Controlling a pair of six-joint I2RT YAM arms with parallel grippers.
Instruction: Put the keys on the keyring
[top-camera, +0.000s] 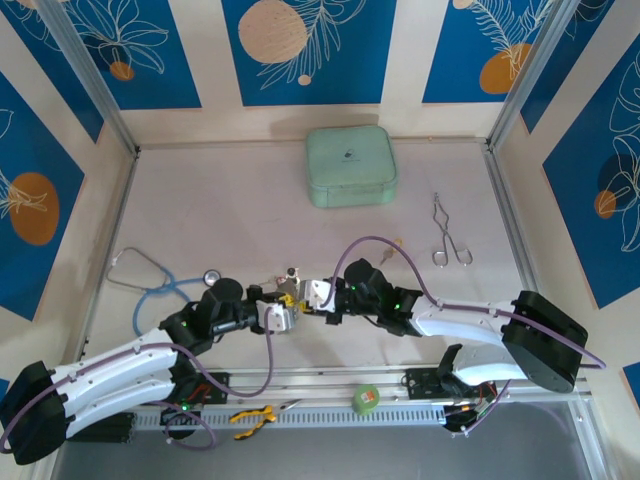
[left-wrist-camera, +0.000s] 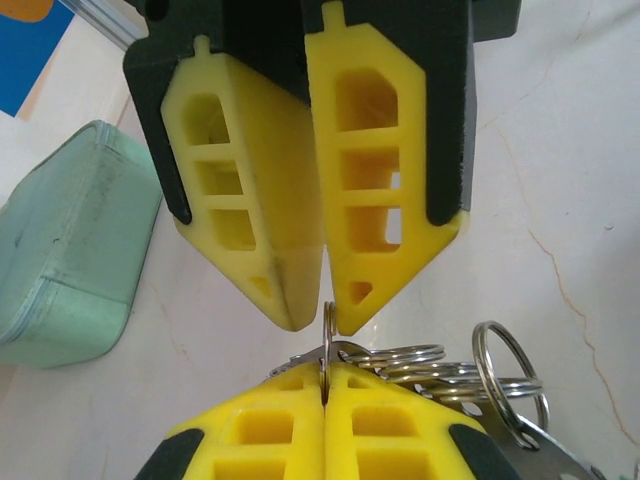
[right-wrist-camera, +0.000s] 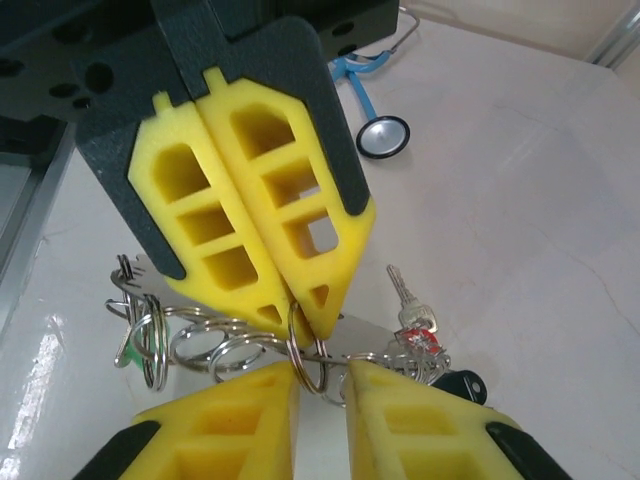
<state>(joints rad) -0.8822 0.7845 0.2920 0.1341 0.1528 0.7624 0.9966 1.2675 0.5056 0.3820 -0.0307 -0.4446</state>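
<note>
The keys (top-camera: 288, 283) are a small bundle at mid-table between the two arms. The right wrist view shows a silver key with a red tag (right-wrist-camera: 415, 320), a black-headed one (right-wrist-camera: 460, 383) and several split rings (right-wrist-camera: 215, 345). A flat grey metal plate has split rings along its edge, apparently the keyring. My left gripper (left-wrist-camera: 325, 365) is shut on one small split ring (left-wrist-camera: 328, 320), held edge-on. My right gripper (right-wrist-camera: 322, 370) faces it tip to tip. Its jaws stand a little apart, and that same ring (right-wrist-camera: 300, 350) sits in the gap against one finger.
A mint-green zip case (top-camera: 351, 167) lies at the back. A blue-tubed stethoscope (top-camera: 150, 285) is on the left and steel forceps (top-camera: 448, 235) on the right. Yellow-handled pliers (top-camera: 252, 415) and a green tape roll (top-camera: 367, 399) sit on the near rail.
</note>
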